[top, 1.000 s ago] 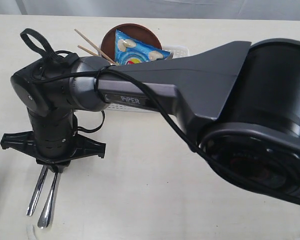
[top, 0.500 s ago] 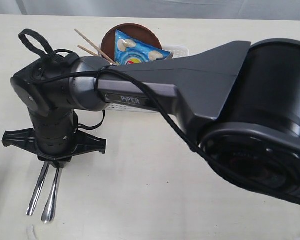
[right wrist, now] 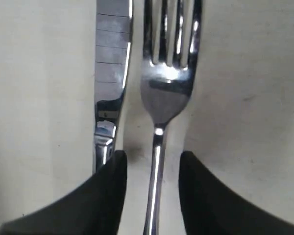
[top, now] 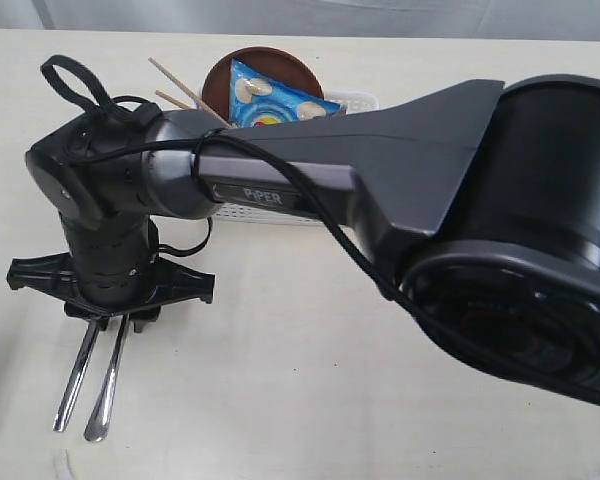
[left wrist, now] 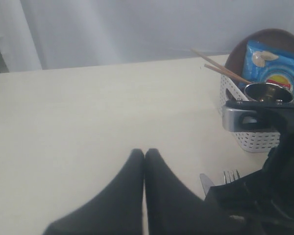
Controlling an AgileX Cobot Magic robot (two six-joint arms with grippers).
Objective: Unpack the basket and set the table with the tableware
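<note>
Now, right gripper (right wrist: 152,157): jaws stand apart, pointed down at the table (top: 310,400), clamped on nothing. Steel fork (right wrist: 169,73) lies flat on the tabletop, its slim handle running straight through the gap between the two fingers (right wrist: 108,196), with bare table showing on either side of it (no contact that I can make out). Steel knife (right wrist: 110,73) lies just beside the fork and parallel to it. Its handle passes the outer edge of one finger and is hidden there, so touching or not, cannot tell. Blade and tines reach out past the fingertips. Exterior view: two shiny handles stick out from under these jaws on the side away from the basket (left wrist: 257,139), side by side.

Left gripper (left wrist: 144,157): jaws pressed together, nothing between them, over bare table. Ahead of them and off to one side, the knife tip and fork tines show, partly covered by the right arm (top: 400,160).

White lattice basket stands on the table, well apart from the right jaws, beyond the cutlery's tip end and mostly hidden under the right arm in the exterior view. Inside it:
- brown round plate (top: 280,62), on edge
- blue chip bag (top: 275,100), leaning in front of the plate
- wooden chopsticks (top: 185,88), slanting out over the rim
- shiny steel cup (left wrist: 264,92), open mouth showing
</note>
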